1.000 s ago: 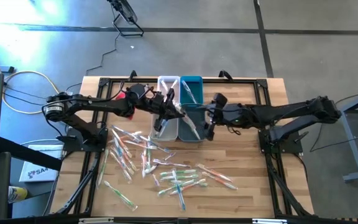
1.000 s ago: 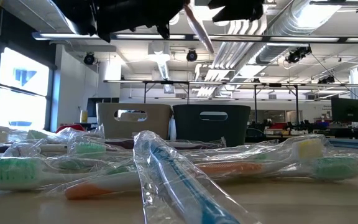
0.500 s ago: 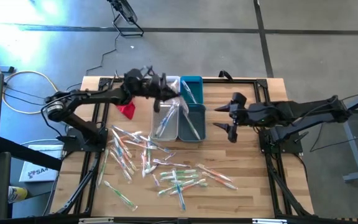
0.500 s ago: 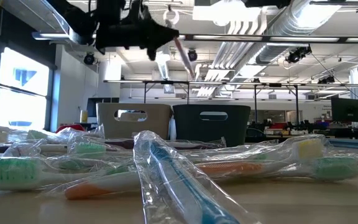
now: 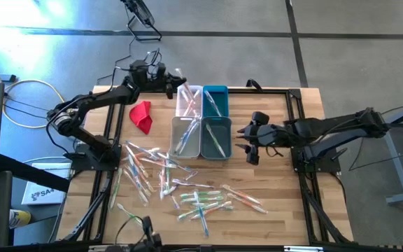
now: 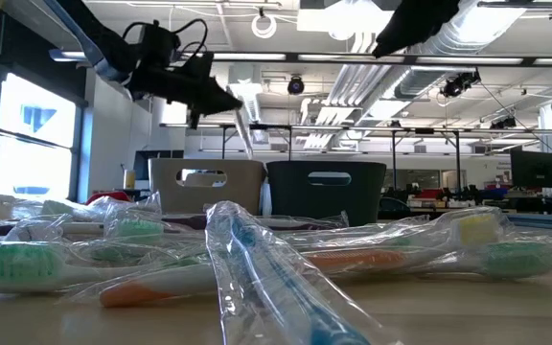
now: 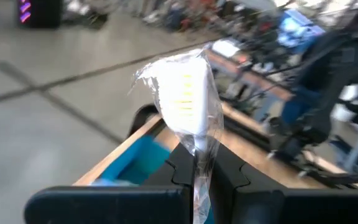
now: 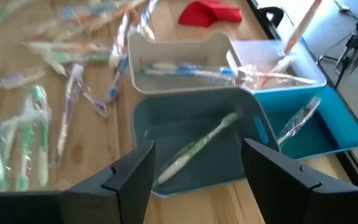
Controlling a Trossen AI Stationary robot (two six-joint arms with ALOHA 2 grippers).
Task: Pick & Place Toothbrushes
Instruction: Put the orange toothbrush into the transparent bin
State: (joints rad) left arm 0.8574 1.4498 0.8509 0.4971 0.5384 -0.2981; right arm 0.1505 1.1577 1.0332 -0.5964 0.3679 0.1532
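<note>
My left gripper (image 5: pixel 171 82) hovers over the table's far edge, just left of the white bin (image 5: pixel 189 99), shut on a wrapped toothbrush (image 7: pixel 184 93) with a white head and yellow bristles. My right gripper (image 5: pixel 247 143) stands open right of the teal bin (image 5: pixel 216 137), nothing between its fingers. The grey bin (image 5: pixel 185 135), the teal bin, the white bin and the blue bin (image 5: pixel 215 99) each hold toothbrushes. Many more wrapped toothbrushes (image 5: pixel 165 173) lie flat and scattered on the near half of the table. My left gripper pinches the wrapped toothbrush between its two fingers at the neck below the head (image 7: pixel 197 148), wrapper and all. The fingers reach out level. The head sticks out past the fingertips. The brush (image 6: pixel 243 129) is lifted clear, slanting down from the gripper.
A red cloth (image 5: pixel 141 115) lies left of the bins. The four bins stand side by side in two rows at the table's far middle. A black frame (image 5: pixel 296 98) runs round the table's edge. In the low view, wrapped toothbrushes (image 6: pixel 257 259) fill the foreground.
My left gripper has swung with the toothbrush from above the grey bin toward the table's far left, staying shut on it, and has rolled. My right gripper has drawn back from the teal bin toward the right edge and tipped its fingers downward.
</note>
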